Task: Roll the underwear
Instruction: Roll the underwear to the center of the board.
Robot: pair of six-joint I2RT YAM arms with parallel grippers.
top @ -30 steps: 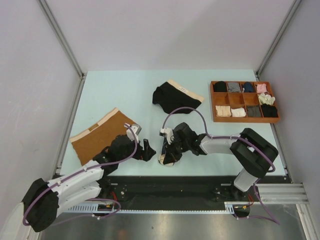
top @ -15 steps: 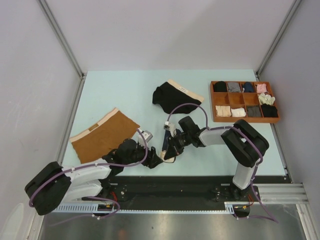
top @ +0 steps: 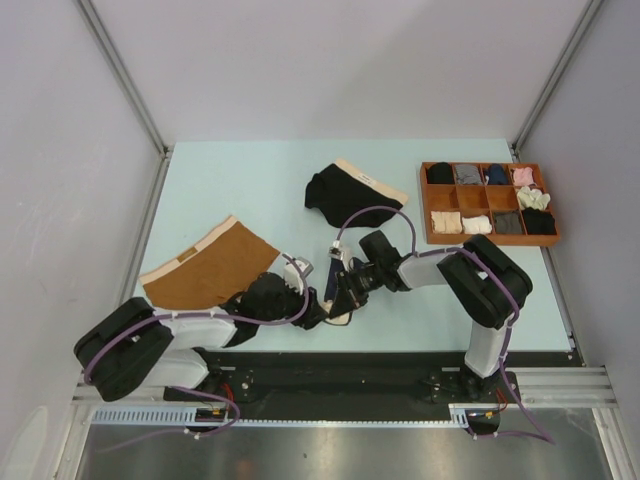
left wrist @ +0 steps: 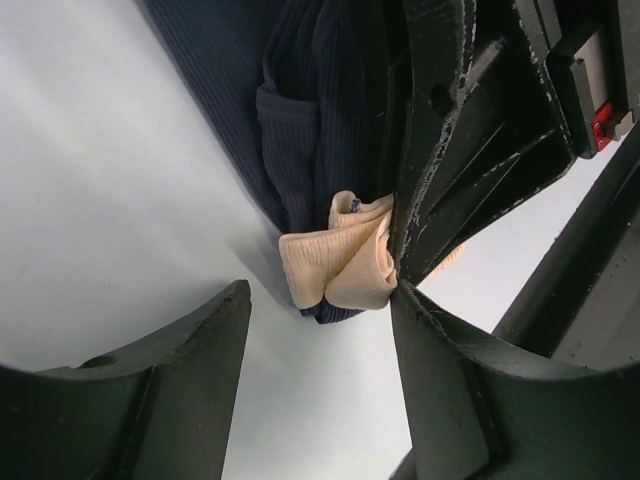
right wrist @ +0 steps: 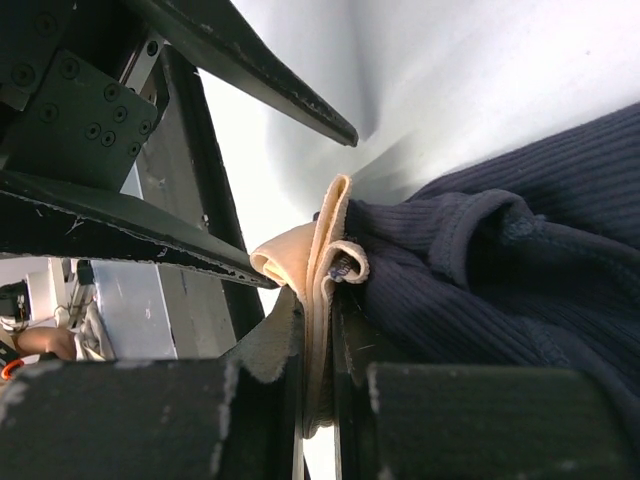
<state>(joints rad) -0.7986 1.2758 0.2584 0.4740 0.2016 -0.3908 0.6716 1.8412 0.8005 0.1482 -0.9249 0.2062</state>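
The navy underwear (top: 336, 290) lies bunched near the table's front, between my two grippers. My right gripper (right wrist: 318, 305) is shut on its folded beige waistband (right wrist: 300, 255), and the navy fabric (right wrist: 500, 270) spreads out to the right of the jaws. My left gripper (left wrist: 320, 310) is open right at the waistband end (left wrist: 340, 265), with the beige fold between its fingertips; its right fingertip (left wrist: 405, 300) touches the beige fold. The rust-brown underwear (top: 205, 265) lies flat at the left. The black underwear (top: 350, 190) lies at the back centre.
A wooden tray (top: 427, 205) with several compartments of rolled items stands at the back right. The table's front edge (top: 400, 350) runs beneath both arms. The frame posts (top: 120, 75) stand at the back corners.
My left gripper has moved right, up to the navy underwear's waistband, and its jaws have narrowed. The right gripper has kept its hold and shifted slightly away from the front edge.
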